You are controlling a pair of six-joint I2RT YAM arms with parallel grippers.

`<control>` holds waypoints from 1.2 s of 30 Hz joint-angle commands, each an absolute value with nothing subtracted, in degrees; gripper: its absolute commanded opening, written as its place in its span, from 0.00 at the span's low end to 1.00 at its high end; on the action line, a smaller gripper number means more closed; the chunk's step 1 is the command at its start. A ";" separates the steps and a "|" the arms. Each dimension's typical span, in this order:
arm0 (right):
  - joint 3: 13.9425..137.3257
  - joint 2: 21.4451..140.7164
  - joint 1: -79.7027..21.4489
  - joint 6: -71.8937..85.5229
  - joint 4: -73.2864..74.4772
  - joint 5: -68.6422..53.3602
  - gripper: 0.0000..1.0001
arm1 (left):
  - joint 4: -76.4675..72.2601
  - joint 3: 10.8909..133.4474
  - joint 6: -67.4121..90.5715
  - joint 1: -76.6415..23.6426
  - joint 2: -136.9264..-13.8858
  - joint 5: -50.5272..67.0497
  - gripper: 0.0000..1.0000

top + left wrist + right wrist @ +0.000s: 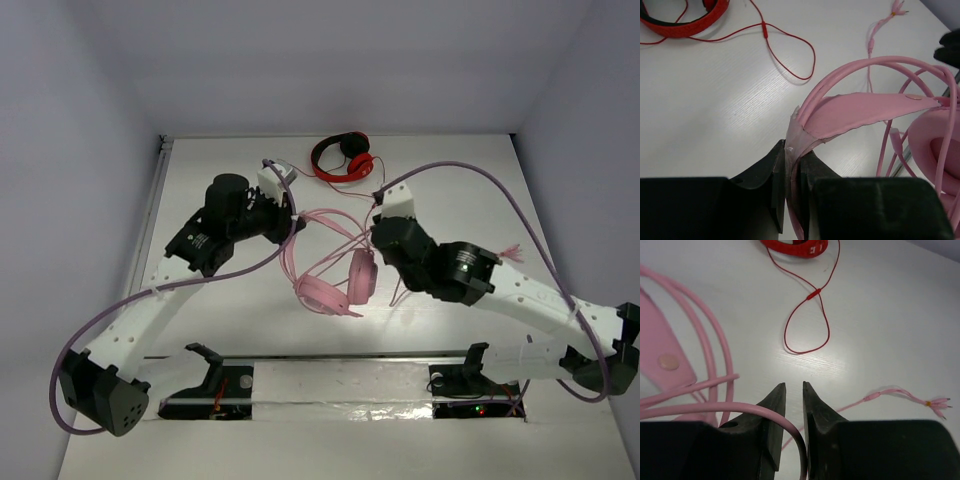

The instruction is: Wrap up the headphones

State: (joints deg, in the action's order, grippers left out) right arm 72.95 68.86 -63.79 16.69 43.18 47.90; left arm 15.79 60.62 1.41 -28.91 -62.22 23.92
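Left fingers (pixel 762 175) clamped on headphones (pixel 865 112) headband; right fingers (pixel 771 410) slightly apart, pink cable (pixel 715 405) between.

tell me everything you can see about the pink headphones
The pale pink over-ear headphones hang above the white table, round padded cups close together. The left gripper is clamped on the soft headband strap near one end. Their thin pink cable trails across the table to a splayed tip; a loop passes between the right gripper's slightly parted jaws.
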 commanded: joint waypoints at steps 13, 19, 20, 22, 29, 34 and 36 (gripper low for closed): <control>55.22 56.97 -53.09 20.21 12.34 27.00 0.22 | 0.01 62.31 16.16 -17.68 -55.99 47.54 0.00; 48.26 56.60 -49.93 20.56 -3.15 15.04 0.36 | -7.99 63.10 27.49 -14.15 -56.60 52.20 0.00; 46.86 57.21 -49.92 20.57 -4.82 12.85 0.38 | -8.69 63.37 29.08 -13.45 -57.12 53.43 0.00; 45.71 58.97 -49.31 20.65 -9.38 11.87 0.39 | -9.23 64.50 33.65 -12.13 -58.26 54.49 0.00; 39.47 60.64 -46.06 21.44 -18.45 4.59 0.45 | -24.51 63.45 52.72 -3.70 -59.50 58.89 0.00; 38.32 65.73 -43.51 21.36 -22.75 0.62 0.50 | -36.12 67.31 64.41 -2.46 -62.66 59.51 0.00; 38.23 69.25 -42.98 21.44 -24.51 -2.18 0.51 | -35.69 68.72 65.30 -2.46 -63.28 58.89 0.00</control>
